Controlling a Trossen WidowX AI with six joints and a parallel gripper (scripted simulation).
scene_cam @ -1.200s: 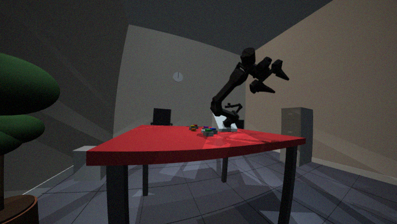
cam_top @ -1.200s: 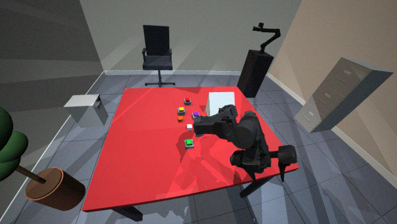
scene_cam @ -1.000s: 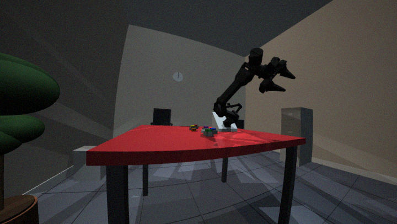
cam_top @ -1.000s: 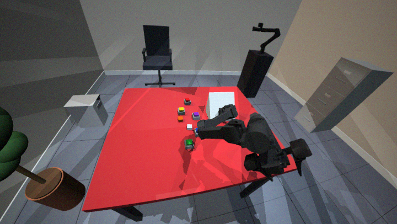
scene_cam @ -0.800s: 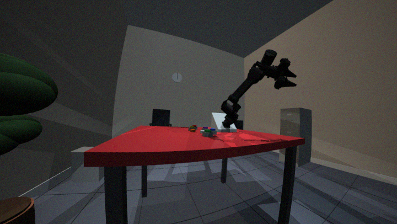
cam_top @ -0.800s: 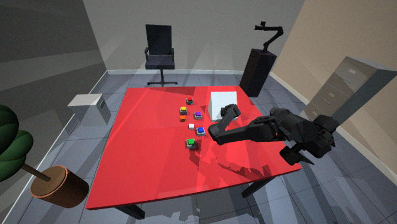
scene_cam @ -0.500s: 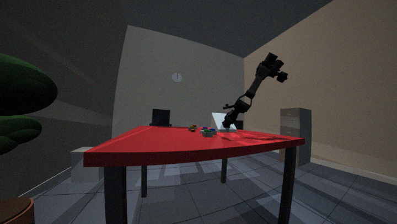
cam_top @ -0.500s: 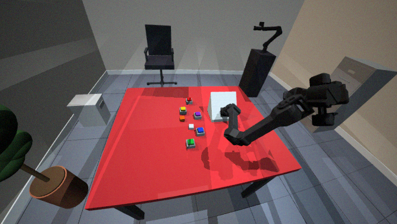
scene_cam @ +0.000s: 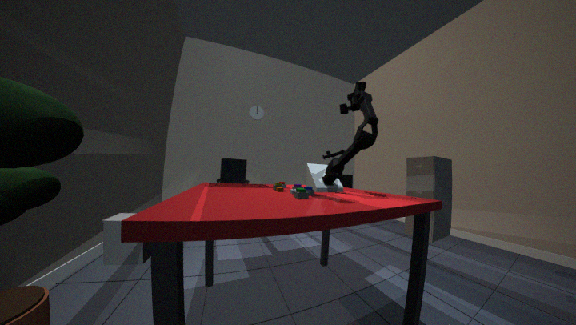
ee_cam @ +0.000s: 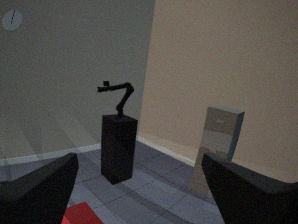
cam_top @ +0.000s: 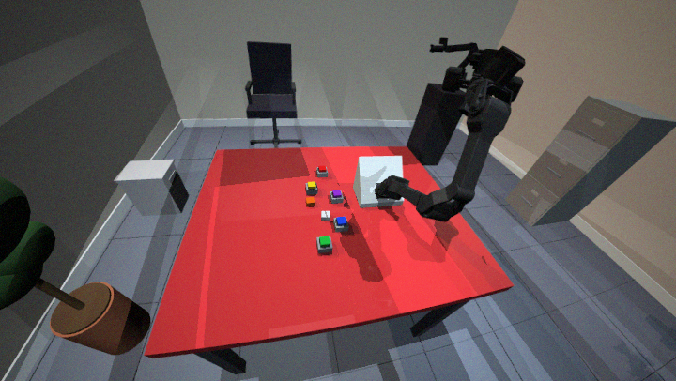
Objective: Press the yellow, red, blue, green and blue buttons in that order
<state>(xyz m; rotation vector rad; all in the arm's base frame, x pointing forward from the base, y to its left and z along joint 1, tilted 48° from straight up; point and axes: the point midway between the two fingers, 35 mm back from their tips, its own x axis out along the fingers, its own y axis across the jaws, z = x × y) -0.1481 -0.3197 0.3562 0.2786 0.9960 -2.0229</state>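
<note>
Count, push-buttons: 5, i.e. 1 red button (cam_top: 321, 169) (scene_cam: 282, 182), 1 yellow button (cam_top: 311, 185), 1 purple button (cam_top: 336, 194), 1 blue button (cam_top: 341, 221) (scene_cam: 308, 188), 1 green button (cam_top: 324, 242) (scene_cam: 301, 190). Blocks: 2, i.e. 1 orange block (cam_top: 310, 202) (scene_cam: 279, 189), 1 white block (cam_top: 325, 215). Red worktop (cam_top: 255, 283) (scene_cam: 242, 206) (ee_cam: 82, 215): 1. White sloped stand (cam_top: 369, 170) (scene_cam: 316, 168): 1. Black pedestal (cam_top: 430, 123) (scene_cam: 347, 180) (ee_cam: 118, 147): 1. Office chair (cam_top: 269, 70) (scene_cam: 233, 169): 1. Tall drawer cabinet (cam_top: 568, 151) (scene_cam: 419, 194) (ee_cam: 218, 130): 1. Low white cabinet (cam_top: 146, 189) (scene_cam: 121, 242): 1. Potted plant (cam_top: 28, 246) (scene_cam: 32, 129): 1. Wall clock (scene_cam: 256, 112) (ee_cam: 12, 20): 1.

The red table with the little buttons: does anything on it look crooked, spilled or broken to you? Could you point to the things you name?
Nothing stands out on the red table (cam_top: 255, 283) (scene_cam: 258, 206). The five buttons look upright on their bases, and the orange block (cam_top: 310, 202) and white block (cam_top: 325, 215) look flat. I see no spill or damage, though fine marks would be too small to tell.
</note>
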